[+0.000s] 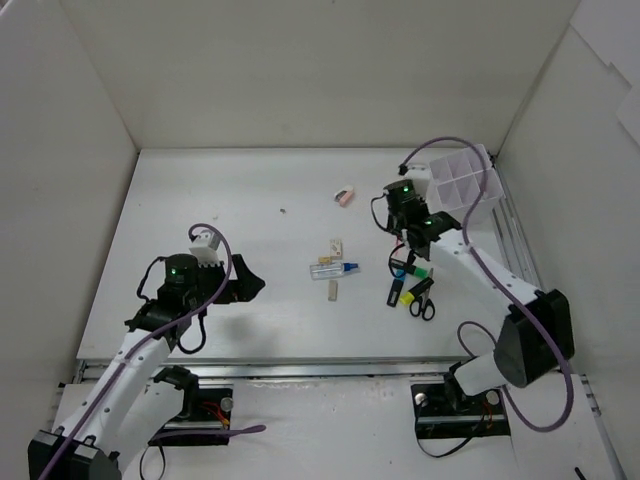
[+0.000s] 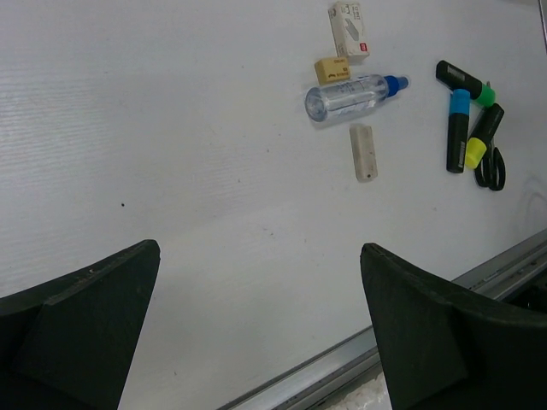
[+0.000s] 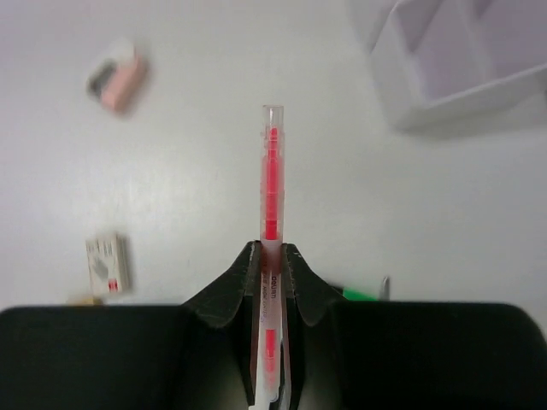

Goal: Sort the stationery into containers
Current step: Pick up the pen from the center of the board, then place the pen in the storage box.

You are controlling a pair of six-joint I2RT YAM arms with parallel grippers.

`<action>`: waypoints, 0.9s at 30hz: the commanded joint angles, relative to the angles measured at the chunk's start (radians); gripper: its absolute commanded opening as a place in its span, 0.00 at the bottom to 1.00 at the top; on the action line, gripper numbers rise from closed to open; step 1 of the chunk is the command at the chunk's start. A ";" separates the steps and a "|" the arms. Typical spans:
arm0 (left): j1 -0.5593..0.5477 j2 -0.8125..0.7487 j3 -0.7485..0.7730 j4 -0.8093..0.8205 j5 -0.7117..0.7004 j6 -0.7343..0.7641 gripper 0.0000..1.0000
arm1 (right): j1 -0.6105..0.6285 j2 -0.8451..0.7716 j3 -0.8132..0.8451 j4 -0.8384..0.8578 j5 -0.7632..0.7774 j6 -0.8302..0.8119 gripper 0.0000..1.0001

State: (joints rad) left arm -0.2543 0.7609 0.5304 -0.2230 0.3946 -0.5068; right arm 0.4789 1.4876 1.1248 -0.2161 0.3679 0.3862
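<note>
My right gripper (image 3: 272,249) is shut on a thin red pen (image 3: 272,171) that sticks out ahead of the jaws, above the table. The white organiser box (image 3: 444,81) lies ahead to the right, at the far right in the top view (image 1: 462,188). My right gripper (image 1: 399,216) hovers over the markers (image 1: 404,288) and black scissors (image 1: 424,305). My left gripper (image 2: 259,249) is open and empty over bare table, at mid-left in the top view (image 1: 250,283). The left wrist view shows the clear blue-capped tube (image 2: 350,96), a beige eraser (image 2: 332,69) and markers with green, blue (image 2: 458,128) and yellow caps.
A pink eraser (image 1: 343,197) lies far centre. A white boxed eraser (image 2: 349,18) and a long pale eraser (image 2: 364,152) lie by the tube. White walls enclose the table on three sides. A metal rail (image 2: 402,342) runs along the near edge.
</note>
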 commanded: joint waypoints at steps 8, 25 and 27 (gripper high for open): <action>-0.013 0.133 0.092 0.183 0.030 0.024 0.99 | -0.327 -0.216 -0.177 0.895 0.092 -0.375 0.00; -0.013 0.268 0.160 0.215 0.016 0.056 0.99 | -0.560 0.407 0.305 1.153 0.261 -0.510 0.00; -0.013 0.287 0.166 0.214 0.020 0.060 0.99 | -0.563 0.442 0.316 1.170 0.267 -0.520 0.00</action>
State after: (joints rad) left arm -0.2619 1.0348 0.6285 -0.0761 0.4095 -0.4706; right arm -0.0902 1.9217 1.3750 0.8051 0.5625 -0.0914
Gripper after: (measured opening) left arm 0.996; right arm 0.075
